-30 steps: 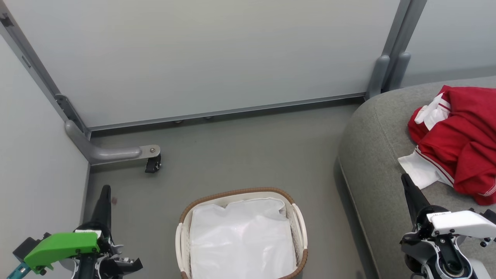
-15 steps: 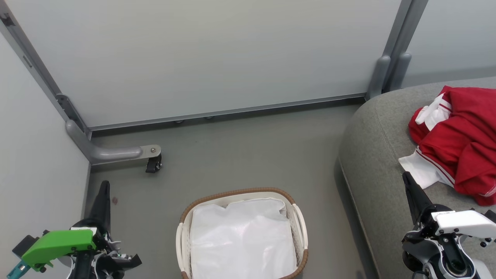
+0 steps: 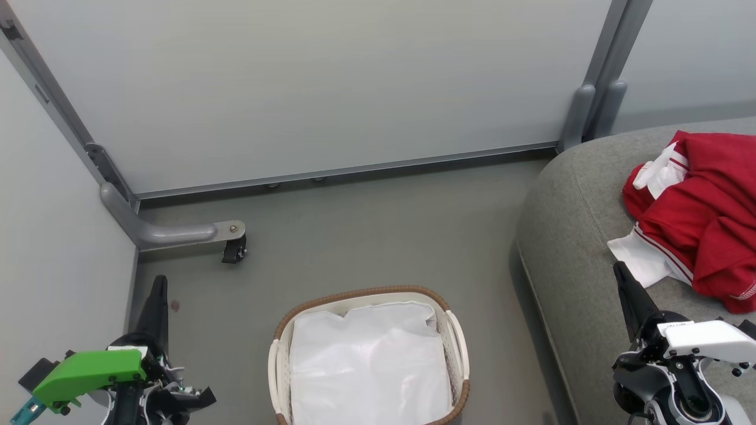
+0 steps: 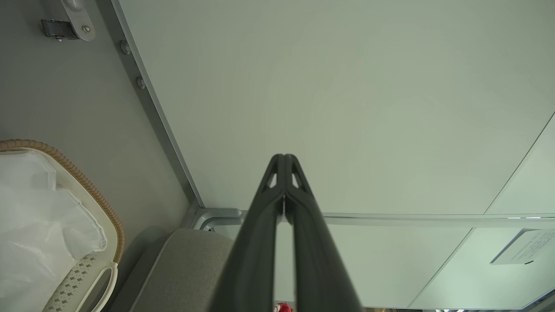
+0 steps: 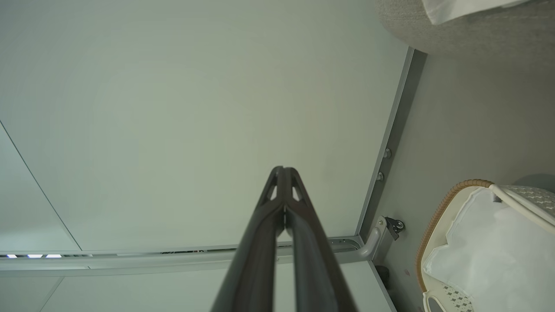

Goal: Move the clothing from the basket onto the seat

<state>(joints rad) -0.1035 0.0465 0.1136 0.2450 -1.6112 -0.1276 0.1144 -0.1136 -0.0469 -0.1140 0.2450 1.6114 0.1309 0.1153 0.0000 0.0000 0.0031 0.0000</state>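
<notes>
Clothing: red-and-white heap [image 3: 703, 224] on the grey seat [image 3: 567, 236], its right side cut off in the head view.
Basket: [image 3: 366, 293] on the floor [image 3: 366, 236], white liner [image 3: 369, 366] inside, near end cut off.
Left gripper: [image 4: 284, 158] clenched, empty.
Right gripper: [image 5: 284, 170] clenched, empty.

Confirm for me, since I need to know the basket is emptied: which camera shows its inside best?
The head view: it looks down on the basket, nearly whole, with the white liner showing inside. The left wrist view catches one end at its left edge; the right wrist view one end at its lower right.
</notes>
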